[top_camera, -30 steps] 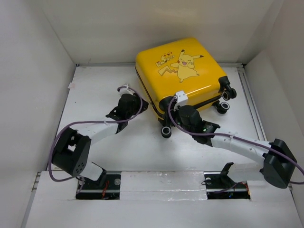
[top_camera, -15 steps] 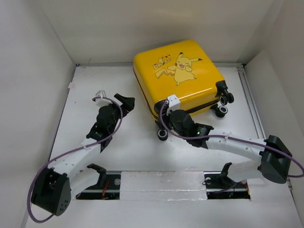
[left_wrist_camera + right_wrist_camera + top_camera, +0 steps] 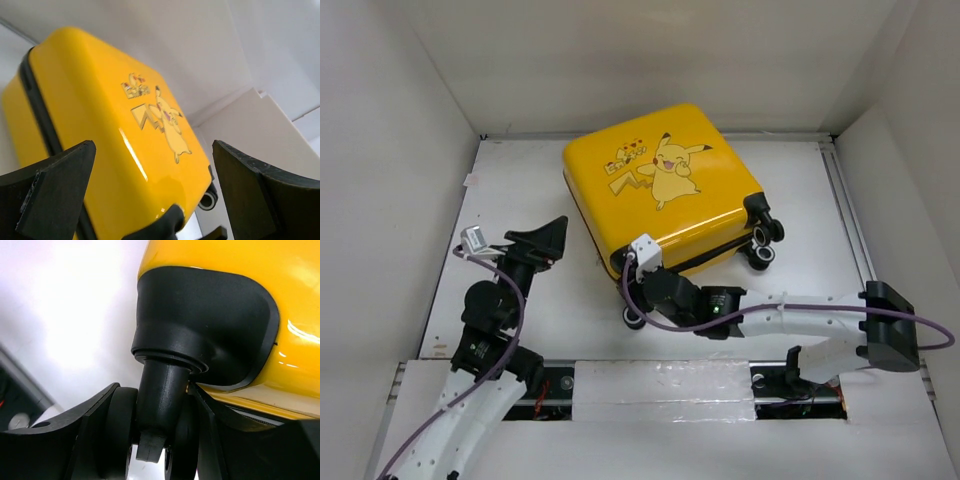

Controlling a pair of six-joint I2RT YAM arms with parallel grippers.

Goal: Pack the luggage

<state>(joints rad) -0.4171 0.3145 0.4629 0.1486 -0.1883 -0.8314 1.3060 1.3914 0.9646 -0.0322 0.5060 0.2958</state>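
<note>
The luggage (image 3: 660,185) is a yellow hard-shell suitcase with a Pikachu picture, lying closed with the lid up at the back middle of the table. My right gripper (image 3: 638,298) is shut on its near-left black wheel (image 3: 633,317). In the right wrist view the wheel caster (image 3: 165,405) sits clamped between the fingers (image 3: 65,440) of my right gripper (image 3: 162,440), under the yellow shell (image 3: 225,270). My left gripper (image 3: 548,243) is open and empty, left of the suitcase and apart from it. In the left wrist view my left gripper (image 3: 152,150) frames the luggage (image 3: 110,125).
White walls enclose the table (image 3: 530,170) on the left, back and right. The suitcase's other wheels (image 3: 761,243) stick out at its near corners. A taped strip (image 3: 660,380) runs along the near edge between the arm bases.
The suitcase has slid left and towards me and turned a little, with my right gripper on its wheel. My left arm has drawn back to the left and up.
</note>
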